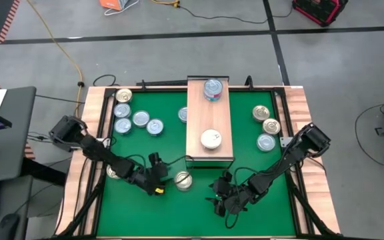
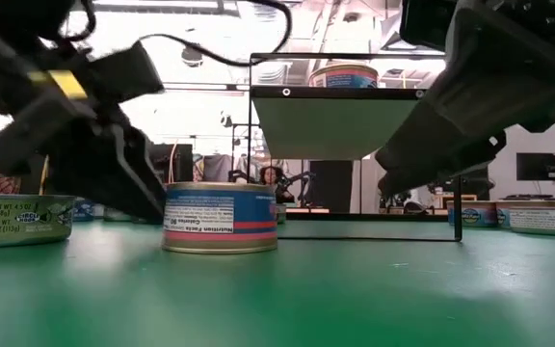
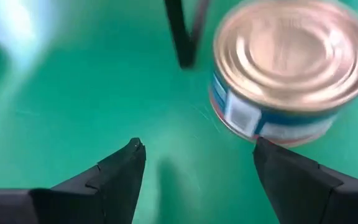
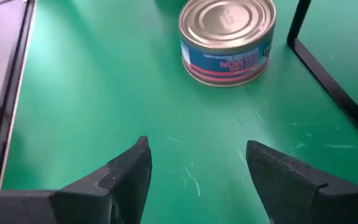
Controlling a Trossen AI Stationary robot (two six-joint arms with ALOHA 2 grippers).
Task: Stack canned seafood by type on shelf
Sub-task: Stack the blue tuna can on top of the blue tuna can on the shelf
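1. Two claws hang low over the green mat (image 1: 142,213) at the near end of the desk (image 1: 312,167), both spread wide and holding nothing.
2. Left claw (image 3: 194,158): its dark fingers (image 3: 114,171) stand far apart over bare mat, with a gold-topped can (image 3: 291,68) just beyond the fingertips and untouched. From above, this claw (image 1: 157,181) sits just left of that can (image 1: 183,180).
3. That can's side band (image 2: 220,219) is blue with a red stripe and a white panel headed "Nutrition Facts"; a can (image 2: 17,220) at the far left reads "NET WT 4.5 OZ".
4. Wooden shelf (image 1: 209,137): a long pale plank on a thin black frame, standing mid-desk. One blue-silver can (image 1: 213,89) rests at its far end, one white-topped can (image 1: 211,139) nearer its front.
5. Loose cans: a gold one (image 1: 123,96) and five blue-silver ones (image 1: 141,119) lie left of the shelf; two gold ones (image 1: 262,113) and a blue-silver one (image 1: 266,142) lie to its right.
6. Right claw (image 4: 197,165): wide open over bare mat, gripping nothing, with the gold-topped can (image 4: 227,38) well ahead of it. Seen from above, this claw (image 1: 223,197) is below the shelf's front end.
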